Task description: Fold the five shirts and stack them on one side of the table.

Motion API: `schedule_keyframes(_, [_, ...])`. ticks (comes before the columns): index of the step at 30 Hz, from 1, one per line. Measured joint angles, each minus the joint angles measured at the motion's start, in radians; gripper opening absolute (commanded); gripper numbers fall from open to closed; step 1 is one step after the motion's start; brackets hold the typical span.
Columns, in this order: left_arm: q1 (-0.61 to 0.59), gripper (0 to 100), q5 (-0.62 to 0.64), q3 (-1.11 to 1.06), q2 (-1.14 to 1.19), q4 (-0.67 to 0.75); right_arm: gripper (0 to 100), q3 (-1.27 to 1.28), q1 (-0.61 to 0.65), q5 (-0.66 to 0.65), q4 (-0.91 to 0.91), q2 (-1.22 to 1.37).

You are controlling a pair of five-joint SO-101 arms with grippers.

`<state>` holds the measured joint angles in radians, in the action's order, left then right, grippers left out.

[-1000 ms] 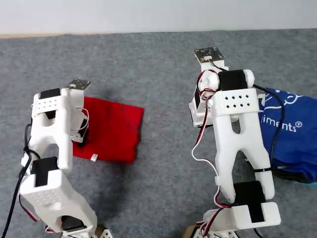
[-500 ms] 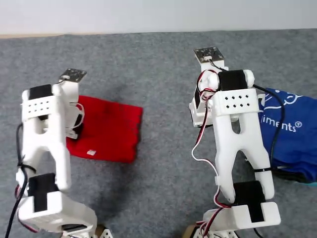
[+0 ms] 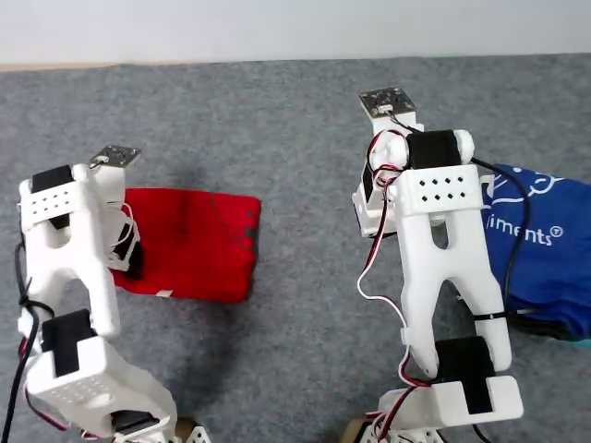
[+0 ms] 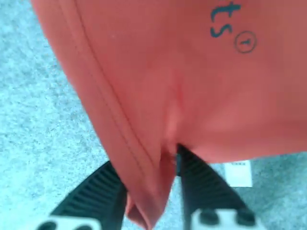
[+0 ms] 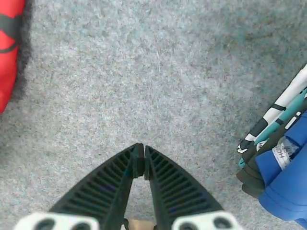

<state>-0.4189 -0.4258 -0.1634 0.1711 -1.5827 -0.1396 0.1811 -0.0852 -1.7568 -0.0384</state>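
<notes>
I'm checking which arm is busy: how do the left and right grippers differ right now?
The left gripper is half open around an edge of the red shirt; the right gripper is shut on nothing. The left gripper sits at the red shirt's side; the right gripper hangs over bare grey table, between that shirt and the blue-topped stack. Both are black and ribbed.

One red shirt (image 3: 194,245), one blue-topped shirt pile (image 3: 547,266), one left arm (image 3: 63,247), one right arm (image 3: 445,242).
</notes>
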Motion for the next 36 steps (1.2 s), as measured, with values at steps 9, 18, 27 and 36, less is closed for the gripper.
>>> schedule_keyframes(9, [-0.150,17,-0.048,0.196,0.000,-0.083,0.9,0.000,0.049,-0.006,0.000,0.000])
schedule_keyframes(18, [-0.318,11,-0.068,0.364,0.000,-0.141,0.9,0.000,0.324,-0.006,0.017,0.014])
schedule_keyframes(27, [-0.460,1,-0.064,0.388,-0.078,-0.141,0.9,0.000,0.591,-0.006,0.198,0.199])
schedule_keyframes(36, [-0.463,1,-0.069,0.388,-0.103,-0.144,0.9,-0.123,0.700,-0.006,0.302,0.436])
